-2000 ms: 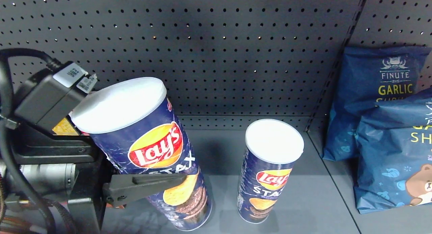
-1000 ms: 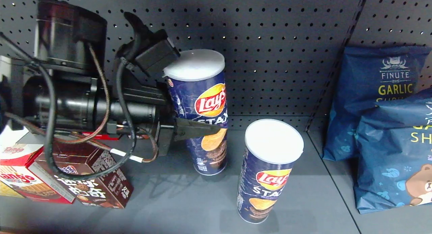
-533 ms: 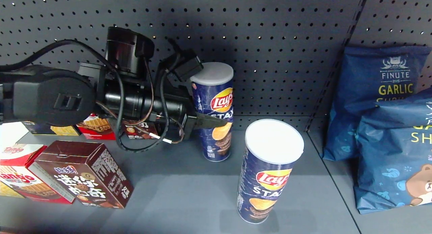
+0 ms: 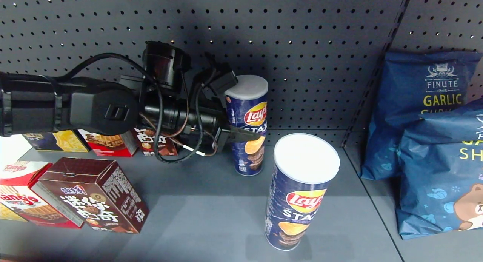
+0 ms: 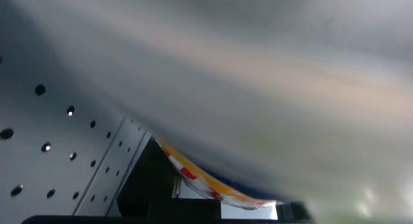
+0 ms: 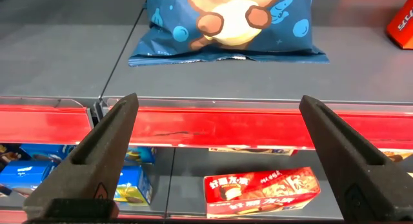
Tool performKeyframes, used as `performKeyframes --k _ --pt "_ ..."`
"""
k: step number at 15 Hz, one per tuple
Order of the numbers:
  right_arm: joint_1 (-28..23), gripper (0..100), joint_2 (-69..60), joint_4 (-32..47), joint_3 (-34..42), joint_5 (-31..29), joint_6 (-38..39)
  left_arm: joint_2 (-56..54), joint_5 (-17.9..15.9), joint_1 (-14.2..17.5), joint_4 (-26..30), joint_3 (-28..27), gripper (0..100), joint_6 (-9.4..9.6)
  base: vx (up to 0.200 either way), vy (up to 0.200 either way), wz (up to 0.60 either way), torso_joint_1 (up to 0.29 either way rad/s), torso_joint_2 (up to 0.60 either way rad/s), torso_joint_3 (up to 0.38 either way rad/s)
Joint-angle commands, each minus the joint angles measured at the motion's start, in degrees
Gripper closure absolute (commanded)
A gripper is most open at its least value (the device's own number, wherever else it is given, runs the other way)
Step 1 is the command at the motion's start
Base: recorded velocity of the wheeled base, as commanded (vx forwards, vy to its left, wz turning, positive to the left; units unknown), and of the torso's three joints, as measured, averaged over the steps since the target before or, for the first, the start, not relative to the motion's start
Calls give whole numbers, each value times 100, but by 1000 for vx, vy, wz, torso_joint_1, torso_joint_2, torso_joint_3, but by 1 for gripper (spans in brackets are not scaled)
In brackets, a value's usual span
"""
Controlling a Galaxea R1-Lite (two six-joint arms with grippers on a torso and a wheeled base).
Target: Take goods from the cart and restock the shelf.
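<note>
My left gripper [image 4: 247, 134] is shut on a dark blue chips can [image 4: 249, 103] with a white lid, held upright deep on the shelf [image 4: 211, 213] close to the pegboard back wall [image 4: 286, 47]. The can's base is at or just above the shelf floor; I cannot tell which. A second, matching chips can [image 4: 300, 194] stands upright nearer the front, to the right of the held one and apart from it. In the left wrist view the held can [image 5: 271, 82] is very close. My right gripper [image 6: 222, 153] is open with nothing between its fingers, facing a lower shelf.
Blue snack bags [image 4: 434, 141] lean at the right beyond a seam in the shelf floor. Biscuit boxes [image 4: 94, 196] lie at the front left, with more boxes [image 4: 109, 143] under my left arm. The right wrist view has a red shelf rail [image 6: 206, 127], a blue bag [image 6: 226, 24] and boxes below.
My left arm has carried the chips can from close at the front left deeper into the shelf and to the right, up to the back wall. The front can has stayed put.
</note>
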Motion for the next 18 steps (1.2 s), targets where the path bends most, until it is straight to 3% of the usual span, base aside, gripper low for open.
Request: performKeyframes --k 1,14,15,18 --pt "2 0 7 -1 0 2 -7 154 2 -7 -3 -111 100 3 0 0 0 0 0 0" --pt "2 0 7 -1 0 2 1 524 11 -130 -284 -322 100 -14 0 0 0 0 0 0" --pt "2 0 7 -1 0 2 1 524 11 -130 -284 -322 0 -14 0 0 0 0 0 0" --pt "2 0 7 -1 0 2 1 515 11 -147 -293 -313 0 3 0 0 0 0 0 0"
